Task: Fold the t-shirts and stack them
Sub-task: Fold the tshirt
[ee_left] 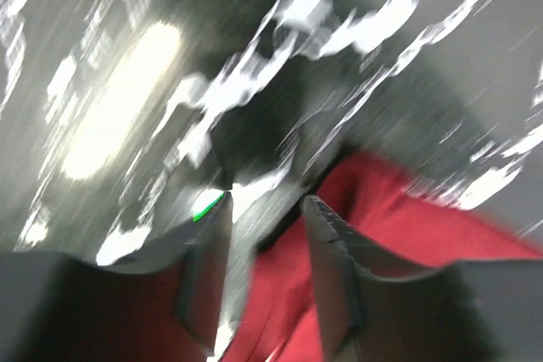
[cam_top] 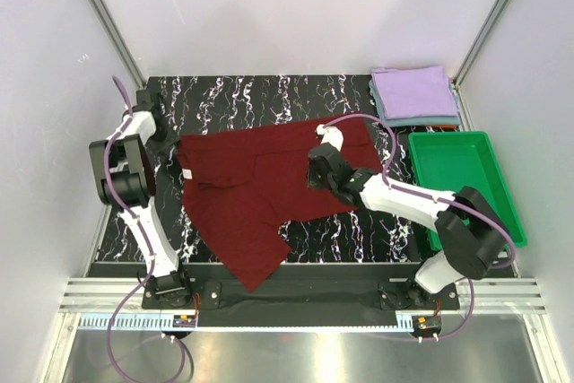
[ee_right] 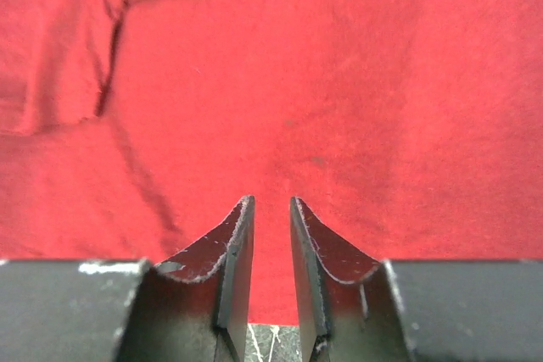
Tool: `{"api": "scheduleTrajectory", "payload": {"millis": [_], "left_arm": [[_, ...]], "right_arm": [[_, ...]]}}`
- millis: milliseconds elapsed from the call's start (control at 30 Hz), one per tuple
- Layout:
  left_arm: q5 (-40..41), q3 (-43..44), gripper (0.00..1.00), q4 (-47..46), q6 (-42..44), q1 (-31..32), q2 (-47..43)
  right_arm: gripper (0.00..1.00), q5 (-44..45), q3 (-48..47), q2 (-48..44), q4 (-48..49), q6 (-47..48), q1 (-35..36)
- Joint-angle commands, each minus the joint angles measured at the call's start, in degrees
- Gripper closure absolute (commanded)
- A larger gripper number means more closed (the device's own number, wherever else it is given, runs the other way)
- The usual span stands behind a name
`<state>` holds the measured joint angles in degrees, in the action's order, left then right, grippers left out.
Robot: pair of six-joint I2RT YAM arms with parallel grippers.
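A dark maroon t-shirt lies spread and partly rumpled on the black marbled table. My left gripper is at the shirt's left edge. The left wrist view is blurred: the fingers stand apart, with red cloth and table between and below them. My right gripper hovers over the right part of the shirt. Its fingers are only narrowly apart, with nothing between them and the red cloth flat beneath. A folded lavender shirt lies on a grey-blue one at the back right.
A green plastic tray stands at the right edge, beside the right arm. White walls and metal posts enclose the table. A rail runs along the near edge by the arm bases.
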<state>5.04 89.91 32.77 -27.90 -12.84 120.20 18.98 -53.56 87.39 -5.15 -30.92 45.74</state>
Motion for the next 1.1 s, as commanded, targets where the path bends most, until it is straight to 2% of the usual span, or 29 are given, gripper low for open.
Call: {"api": "scheduleTrajectory", "payload": {"millis": [0, 200, 400, 533, 600, 633, 733, 933, 1067], "left_arm": [[6.21, -7.10, 0.53, 0.19, 2.41, 0.36, -10.58], [-0.73, -16.86, 0.48, -0.96, 0.57, 0.36, -17.71], [1.99, -23.62, 0.48, 1.15, 0.04, 0.36, -19.83], [-2.56, -24.96, 0.51, -2.88, -0.05, 0.45, -18.61], [-4.69, -23.56, 0.62, -2.55, 0.30, 0.71, -15.45], [-4.77, -21.98, 0.77, -2.11, 0.65, 1.06, -12.91], [-3.90, -17.94, 1.00, 0.70, 0.74, 1.06, -9.99], [-1.53, -13.45, 1.00, 0.71, 1.18, 0.89, -6.83], [-2.40, -5.91, 1.00, 2.99, 2.06, 0.45, -4.71]], "right_arm": [[0.69, -2.00, -0.49, 2.34, 2.33, -0.02, -0.30], [0.66, -11.85, -5.31, 9.10, 4.53, -0.10, -0.30], [0.67, -7.92, -5.77, 13.59, 1.20, -4.50, -1.88], [0.67, -5.97, -4.71, 13.59, 0.40, -5.38, -2.49], [0.66, -5.62, -4.71, 13.33, 0.14, -5.29, -2.49], [0.66, -5.01, -4.89, 12.98, -0.12, -5.29, -2.49], [0.67, -3.61, -4.89, 11.93, -0.56, -5.56, -2.58], [0.67, -1.14, -6.29, 10.69, -0.83, -6.53, -2.49], [0.68, -0.96, -8.40, 10.96, -2.32, -5.91, -2.49]]}}
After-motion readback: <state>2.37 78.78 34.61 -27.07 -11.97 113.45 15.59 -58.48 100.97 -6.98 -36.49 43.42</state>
